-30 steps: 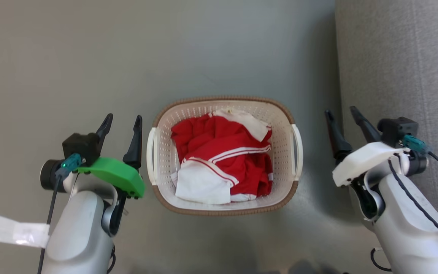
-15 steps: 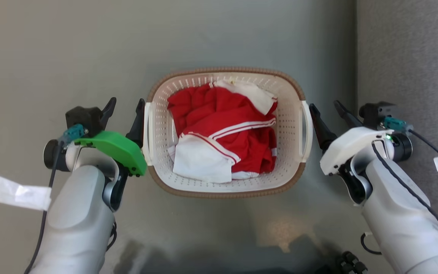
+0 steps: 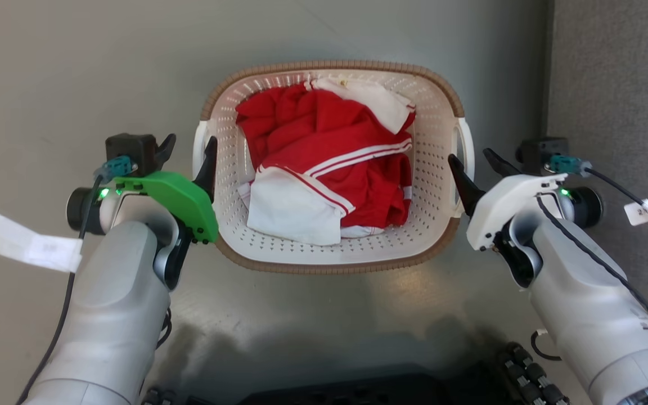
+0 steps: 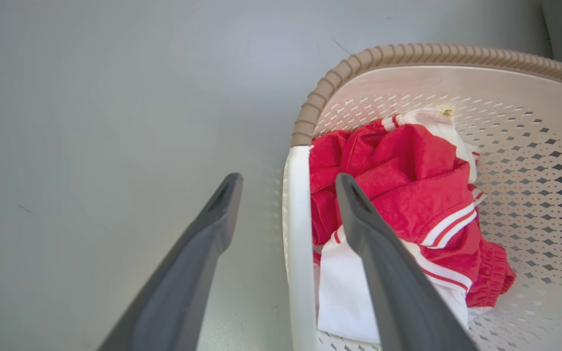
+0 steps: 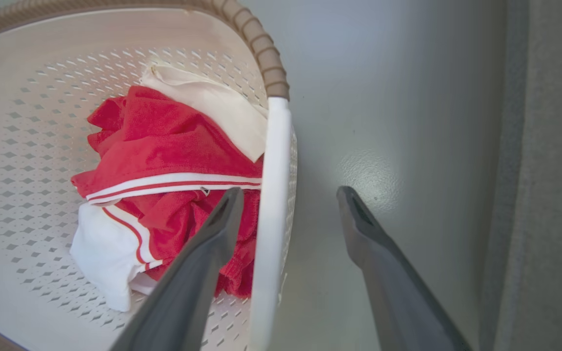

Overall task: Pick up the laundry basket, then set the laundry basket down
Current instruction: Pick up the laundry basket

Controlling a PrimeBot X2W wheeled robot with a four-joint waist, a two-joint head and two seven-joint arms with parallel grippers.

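head view: the laundry basket (image 3: 329, 268), holding red and white clothes (image 3: 329, 169), sits on a grey floor (image 3: 76, 67) between both arms.

left wrist view: the left gripper (image 4: 288, 178) is spread wide, fingers straddling the basket's white left handle (image 4: 298, 253).

right wrist view: the right gripper (image 5: 290, 191), also spread, straddles the right handle (image 5: 269, 219).

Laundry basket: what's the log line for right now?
stage: pre-grasp | cream-white perforated plastic laundry basket: holds red-and-white clothes | left gripper: open, straddling left white handle | right gripper: open, straddling right white handle
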